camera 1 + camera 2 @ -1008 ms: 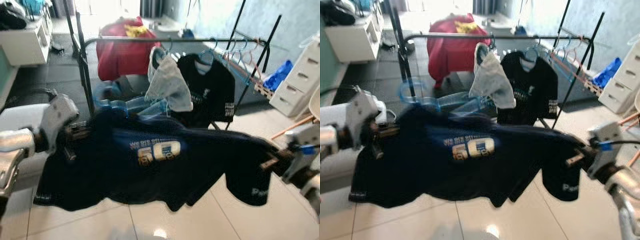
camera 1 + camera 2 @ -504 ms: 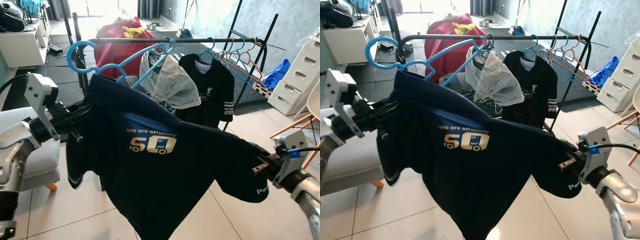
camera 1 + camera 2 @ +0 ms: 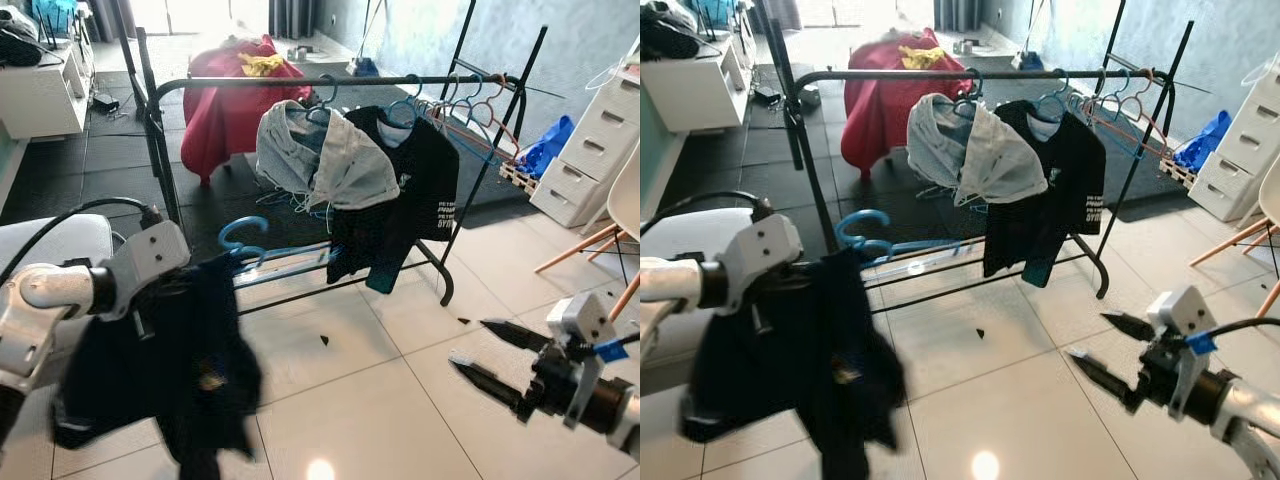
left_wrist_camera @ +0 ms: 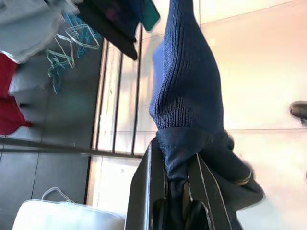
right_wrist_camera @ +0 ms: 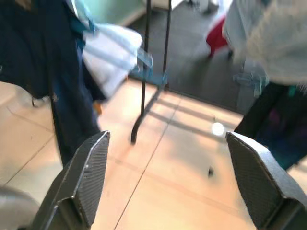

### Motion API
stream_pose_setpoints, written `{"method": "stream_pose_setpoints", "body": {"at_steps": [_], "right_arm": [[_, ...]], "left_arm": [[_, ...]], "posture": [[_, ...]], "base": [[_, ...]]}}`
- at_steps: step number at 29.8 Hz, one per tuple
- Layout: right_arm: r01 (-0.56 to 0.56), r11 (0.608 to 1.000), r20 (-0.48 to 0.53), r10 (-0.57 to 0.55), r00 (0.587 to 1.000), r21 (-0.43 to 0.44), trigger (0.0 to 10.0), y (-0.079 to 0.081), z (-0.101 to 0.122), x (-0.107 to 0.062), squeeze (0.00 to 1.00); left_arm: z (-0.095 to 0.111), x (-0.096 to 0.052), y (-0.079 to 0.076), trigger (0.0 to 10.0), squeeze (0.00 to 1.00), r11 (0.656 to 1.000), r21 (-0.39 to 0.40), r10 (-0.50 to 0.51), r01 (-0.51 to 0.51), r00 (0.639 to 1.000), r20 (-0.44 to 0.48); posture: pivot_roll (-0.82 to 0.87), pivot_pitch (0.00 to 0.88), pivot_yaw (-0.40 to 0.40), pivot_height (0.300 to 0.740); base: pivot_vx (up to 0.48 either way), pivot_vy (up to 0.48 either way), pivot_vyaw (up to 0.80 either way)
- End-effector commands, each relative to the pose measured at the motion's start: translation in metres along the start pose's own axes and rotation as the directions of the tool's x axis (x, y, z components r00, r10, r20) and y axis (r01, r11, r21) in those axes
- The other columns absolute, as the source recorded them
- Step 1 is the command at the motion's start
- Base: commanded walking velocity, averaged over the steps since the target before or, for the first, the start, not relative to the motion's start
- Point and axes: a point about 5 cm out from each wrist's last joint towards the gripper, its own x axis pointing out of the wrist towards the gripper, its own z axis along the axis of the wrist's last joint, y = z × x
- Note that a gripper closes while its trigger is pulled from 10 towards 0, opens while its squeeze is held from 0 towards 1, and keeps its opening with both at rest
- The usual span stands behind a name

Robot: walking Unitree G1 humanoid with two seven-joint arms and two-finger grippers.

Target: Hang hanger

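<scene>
A navy T-shirt point(image 3: 175, 370) droops in a bunch from my left gripper point(image 4: 173, 149), which is shut on a fold of its fabric. A light blue hanger point(image 3: 243, 238) sticks out of the shirt's top, its hook lying toward the black clothes rack point(image 3: 300, 83). The hook sits well below the rail. On the rail hang a pair of light denim shorts, a black T-shirt point(image 3: 405, 180) and several bare hangers point(image 3: 470, 100). Low on the right, my right gripper point(image 3: 470, 345) is open above the tiles with nothing between its fingers point(image 5: 84, 175).
A red garment point(image 3: 225, 100) is draped behind the rack. White drawers point(image 3: 600, 150) and wooden chair legs point(image 3: 590, 255) stand at the right, and a blue bag point(image 3: 548, 150) lies by them. A pale cushioned seat point(image 3: 50, 240) is at my left.
My right gripper has let go of the shirt's sleeve and opened. The spread shirt has dropped into a bunch under my left gripper, which has come down with the hanger.
</scene>
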Motion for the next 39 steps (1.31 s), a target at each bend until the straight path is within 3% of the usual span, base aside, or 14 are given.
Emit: {"method": "stream_pose_setpoints", "body": {"at_steps": [1, 5, 6, 7, 8, 9, 10, 14, 19, 33, 34, 35, 36, 39], "right_arm": [[0.036, 0.998, 0.044, -0.034, 0.998, -0.042, 10.0, -0.006, 0.014, 0.001, 1.00], [0.090, 0.990, 0.054, -0.085, 0.995, -0.105, 10.0, -0.015, 0.023, 0.003, 1.00], [0.089, 0.989, 0.036, -0.086, 0.996, -0.118, 10.0, -0.016, 0.024, 0.006, 0.70], [0.089, 0.989, 0.036, -0.086, 0.996, -0.118, 10.0, -0.016, 0.024, 0.006, 0.70], [0.047, 0.991, 0.007, -0.047, 0.999, -0.127, 10.0, -0.013, 0.024, 0.009, 0.00], [0.047, 0.991, 0.007, -0.047, 0.999, -0.127, 10.0, -0.013, 0.024, 0.009, 0.00], [-0.067, 0.990, -0.052, 0.061, 0.997, -0.122, 10.0, -0.003, 0.021, 0.015, 0.00], [-0.107, 0.987, -0.066, 0.100, 0.993, -0.116, 10.0, 0.001, 0.020, 0.017, 0.00], [-0.305, 0.946, -0.084, 0.297, 0.951, -0.113, 10.0, 0.023, 0.030, 0.030, 0.00], [-0.447, 0.873, -0.209, 0.408, 0.889, -0.195, 10.0, 0.031, 0.030, 0.056, 0.00], [-0.439, 0.873, -0.215, 0.397, 0.893, -0.211, 4.0, 0.030, 0.029, 0.058, 0.00], [-0.439, 0.873, -0.215, 0.397, 0.893, -0.211, 4.0, 0.030, 0.029, 0.058, 0.00], [-0.437, 0.873, -0.216, 0.394, 0.893, -0.216, 0.0, 0.029, 0.029, 0.061, 0.00], [-0.429, 0.876, -0.203, 0.389, 0.899, -0.222, 0.0, 0.030, 0.030, 0.064, 0.00]], "left_arm": [[0.014, -0.003, 0.000, 10.0, 0.00, 0.997, 0.051, -0.056, 0.055, 0.998, 0.031], [0.028, -0.003, -0.004, 10.0, 0.00, 0.989, 0.102, -0.115, 0.107, 0.990, 0.084], [0.035, -0.002, -0.007, 10.0, 0.00, 0.983, 0.133, -0.141, 0.125, 0.983, 0.114], [0.035, -0.002, -0.007, 10.0, 0.00, 0.983, 0.133, -0.141, 0.125, 0.983, 0.114], [0.042, 0.000, -0.009, 10.0, 0.00, 0.976, 0.167, -0.163, 0.139, 0.976, 0.141], [0.042, 0.000, -0.009, 10.0, 0.00, 0.976, 0.167, -0.163, 0.139, 0.976, 0.141], [0.053, 0.004, -0.016, 10.0, 0.00, 0.959, 0.220, -0.225, 0.180, 0.954, 0.201], [0.057, 0.005, -0.018, 10.0, 0.00, 0.952, 0.236, -0.247, 0.195, 0.944, 0.218], [0.079, 0.009, -0.031, 10.0, 0.00, 0.928, 0.279, -0.332, 0.245, 0.884, 0.329], [0.107, 0.019, -0.050, 10.0, 0.00, 0.874, 0.374, -0.451, 0.309, 0.803, 0.391], [0.109, 0.019, -0.050, 10.0, 0.00, 0.873, 0.377, -0.454, 0.309, 0.797, 0.398], [0.109, 0.019, -0.050, 10.0, 0.00, 0.873, 0.377, -0.454, 0.309, 0.797, 0.398], [0.112, 0.020, -0.051, 10.0, 0.00, 0.872, 0.380, -0.457, 0.309, 0.792, 0.404], [0.114, 0.020, -0.050, 10.0, 0.00, 0.871, 0.382, -0.460, 0.310, 0.788, 0.409]], "posture": [[-0.02, 0.048, -0.049, 0.740], [-0.02, 0.046, -0.051, 0.740], [-0.02, 0.044, -0.056, 0.740], [-0.02, 0.044, -0.056, 0.740], [-0.02, 0.044, -0.056, 0.740], [-0.02, 0.044, -0.056, 0.740], [-0.01, 0.040, -0.061, 0.740], [-0.01, 0.040, -0.061, 0.740], [-0.01, 0.038, -0.064, 0.740], [-0.02, 0.031, -0.080, 0.740], [-0.02, 0.031, -0.082, 0.740], [-0.02, 0.031, -0.082, 0.740], [-0.02, 0.031, -0.082, 0.740], [-0.02, 0.031, -0.082, 0.740]], "base": [[0.000, 0.000, 0.00], [0.000, 0.000, 0.00], [0.000, 0.000, 0.00], [0.000, 0.000, 0.00], [0.000, 0.000, 0.00], [0.000, 0.000, 0.00], [0.000, 0.000, 0.00], [0.000, 0.000, 0.00], [0.000, 0.000, 0.00], [0.000, 0.000, 0.00], [0.000, 0.000, 0.00], [0.000, 0.000, 0.00], [0.000, 0.000, 0.00], [0.000, 0.000, 0.00]]}}
